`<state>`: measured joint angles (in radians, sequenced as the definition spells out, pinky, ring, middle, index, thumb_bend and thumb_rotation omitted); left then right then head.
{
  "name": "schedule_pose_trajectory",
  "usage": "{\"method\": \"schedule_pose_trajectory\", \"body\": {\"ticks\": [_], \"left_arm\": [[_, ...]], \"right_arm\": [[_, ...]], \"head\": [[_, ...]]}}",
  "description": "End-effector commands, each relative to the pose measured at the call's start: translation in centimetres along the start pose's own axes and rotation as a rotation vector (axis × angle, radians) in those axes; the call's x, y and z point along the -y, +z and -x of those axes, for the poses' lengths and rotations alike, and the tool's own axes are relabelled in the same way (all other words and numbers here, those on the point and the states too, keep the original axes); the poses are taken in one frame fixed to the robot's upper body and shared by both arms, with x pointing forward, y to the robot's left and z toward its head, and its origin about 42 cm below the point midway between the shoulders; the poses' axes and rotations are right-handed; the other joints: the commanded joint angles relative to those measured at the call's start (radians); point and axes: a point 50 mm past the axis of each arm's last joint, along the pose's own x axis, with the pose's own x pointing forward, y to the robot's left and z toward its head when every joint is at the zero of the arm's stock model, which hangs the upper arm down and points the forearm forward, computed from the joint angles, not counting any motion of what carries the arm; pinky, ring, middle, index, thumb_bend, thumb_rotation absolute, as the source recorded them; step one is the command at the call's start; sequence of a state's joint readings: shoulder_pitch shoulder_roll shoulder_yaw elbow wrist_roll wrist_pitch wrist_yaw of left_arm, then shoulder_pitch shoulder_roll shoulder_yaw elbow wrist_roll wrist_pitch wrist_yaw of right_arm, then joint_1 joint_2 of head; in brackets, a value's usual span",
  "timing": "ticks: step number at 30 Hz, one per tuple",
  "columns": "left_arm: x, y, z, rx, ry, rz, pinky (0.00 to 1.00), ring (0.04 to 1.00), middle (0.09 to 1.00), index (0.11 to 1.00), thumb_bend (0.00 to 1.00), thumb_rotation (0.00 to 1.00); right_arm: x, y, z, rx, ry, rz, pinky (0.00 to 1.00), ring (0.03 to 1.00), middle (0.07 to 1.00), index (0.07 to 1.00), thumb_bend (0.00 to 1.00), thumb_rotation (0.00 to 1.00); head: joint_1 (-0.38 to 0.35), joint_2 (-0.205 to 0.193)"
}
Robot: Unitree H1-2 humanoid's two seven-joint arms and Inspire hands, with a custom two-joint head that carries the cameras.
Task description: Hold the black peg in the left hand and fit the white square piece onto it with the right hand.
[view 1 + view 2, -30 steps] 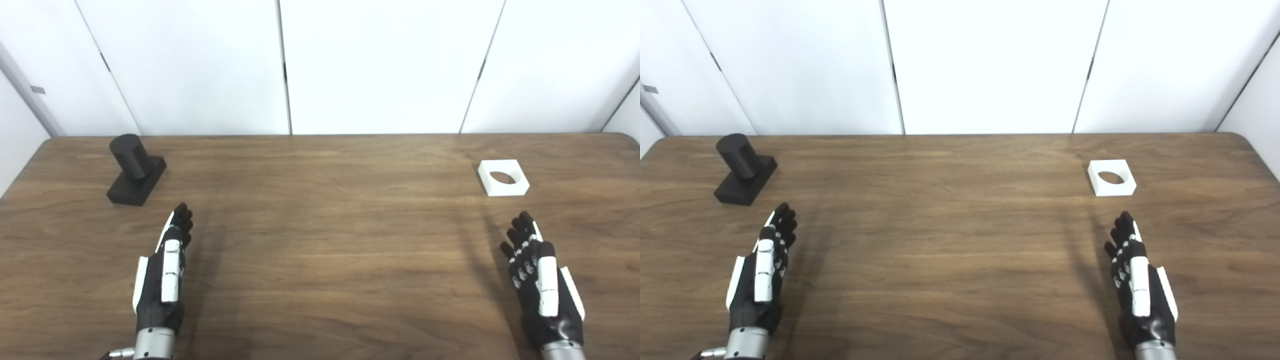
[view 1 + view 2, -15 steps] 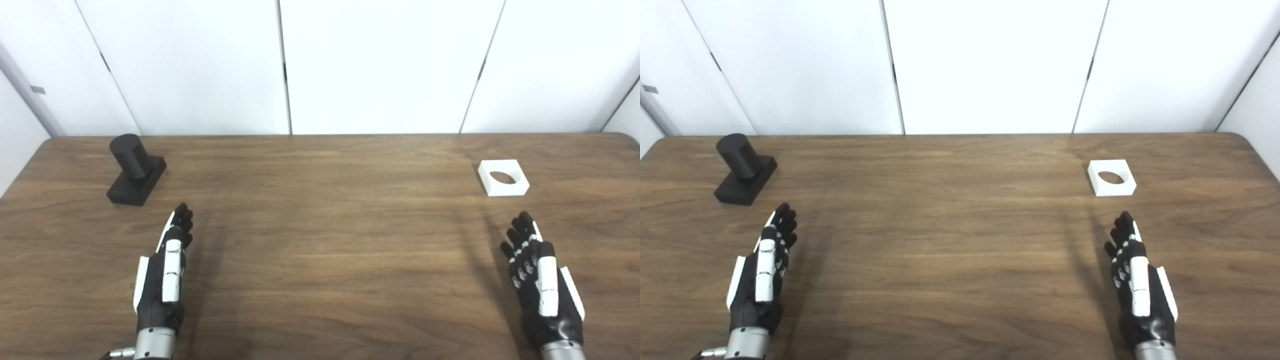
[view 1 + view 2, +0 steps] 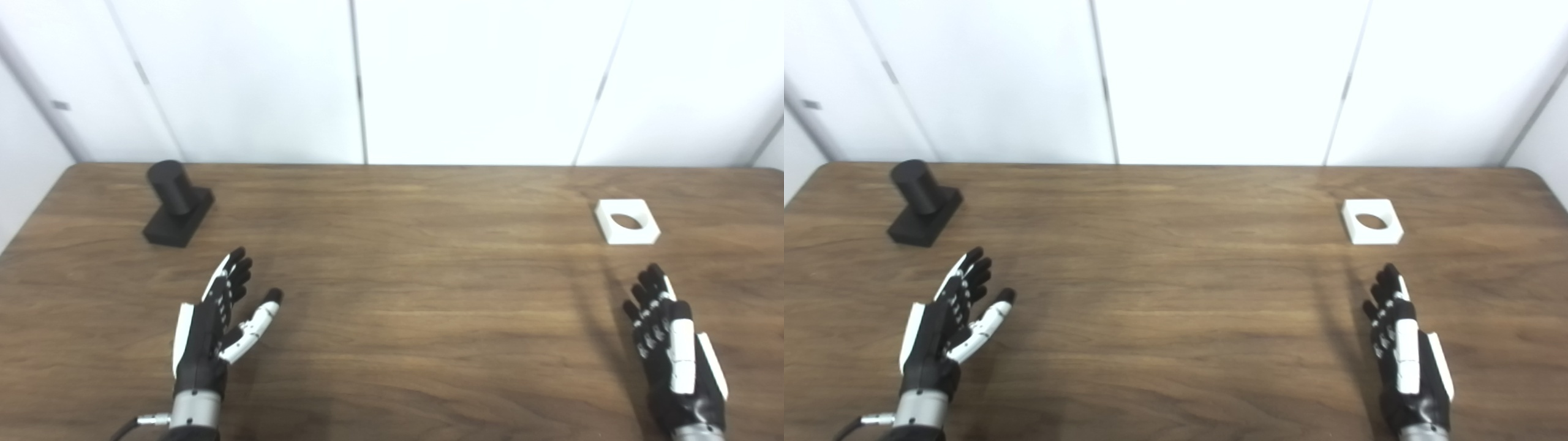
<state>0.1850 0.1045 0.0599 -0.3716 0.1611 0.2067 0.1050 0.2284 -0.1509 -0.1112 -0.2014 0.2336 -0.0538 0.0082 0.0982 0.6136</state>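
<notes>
Left hand (image 3: 211,334) was empty, fingers spread, short of the upright black peg (image 3: 176,203). Right hand (image 3: 674,355) was empty, fingers extended, below the white square piece (image 3: 627,221).

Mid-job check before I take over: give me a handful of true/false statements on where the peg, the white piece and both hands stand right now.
1. The black peg stands upright on its base at the table's far left. True.
2. The left hand is shut on the peg. False: it is open, fingers and thumb apart, short of the peg and not touching it.
3. The white square piece lies flat on the table, its round hole facing up. True.
4. The white piece is already fitted on the peg. False: they sit at opposite sides of the table.
5. The right hand holds the white piece. False: it is empty, on the near side of the piece.
</notes>
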Motion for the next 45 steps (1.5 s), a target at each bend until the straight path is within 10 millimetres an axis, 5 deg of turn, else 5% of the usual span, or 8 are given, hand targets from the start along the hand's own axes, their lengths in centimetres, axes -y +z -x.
{"method": "schedule_pose_trajectory", "body": {"ticks": [1,6,16,21,24,27,38,45], "left_arm": [[-1.4,2.1,-1.4,0.073,0.06,-0.085,0.86,0.885,0.891,0.901,0.7,0.25],[-4.3,3.7,-3.6,0.081,0.124,-0.305,0.88,0.924,0.939,0.915,0.74,0.39],[-8.6,4.8,-8.4,0.108,0.329,-0.663,0.73,0.877,0.925,0.884,0.84,0.41],[-9.1,5.2,-10.4,0.085,0.373,-0.816,0.72,0.884,0.923,0.835,0.85,0.46],[-9.4,4.8,-11.7,0.081,0.39,-0.897,0.92,0.907,0.909,0.816,0.86,0.48],[-9.6,4.2,-13.2,0.056,0.388,-0.938,0.99,0.924,0.903,0.814,0.85,0.48],[-9.7,3.9,-16.5,-0.091,0.332,-1.048,1.0,0.919,0.891,0.796,0.88,0.65],[-9.4,3.8,-16.8,-0.12,0.316,-1.061,0.95,0.897,0.872,0.764,0.88,0.64]], "right_arm": [[-0.4,-0.8,-0.3,0.008,0.002,-0.038,1.0,1.0,1.0,1.0,0.54,1.0],[-0.4,-0.8,-0.4,0.009,0.007,-0.039,1.0,1.0,1.0,1.0,0.54,1.0],[-0.5,-0.7,-0.6,0.008,0.006,-0.029,1.0,1.0,1.0,1.0,0.54,1.0],[-0.3,-0.7,-0.5,0.011,0.012,-0.022,1.0,1.0,1.0,1.0,0.55,1.0],[-0.2,-0.8,-0.5,0.01,0.015,-0.023,1.0,1.0,1.0,1.0,0.56,1.0],[-0.1,-0.7,-0.5,0.008,0.016,-0.024,1.0,1.0,1.0,1.0,0.56,1.0],[-0.3,-0.4,-0.4,-0.003,0.017,-0.025,1.0,1.0,1.0,1.0,0.55,1.0],[-0.3,-0.2,-0.4,-0.005,0.021,-0.018,1.0,1.0,1.0,1.0,0.55,1.0]], "head": [[0.002,0.002],[0.006,0.002],[0.014,0.003],[0.025,0.003],[0.032,0.003],[0.032,0.003],[0.04,0.005],[0.034,0.007]]}}
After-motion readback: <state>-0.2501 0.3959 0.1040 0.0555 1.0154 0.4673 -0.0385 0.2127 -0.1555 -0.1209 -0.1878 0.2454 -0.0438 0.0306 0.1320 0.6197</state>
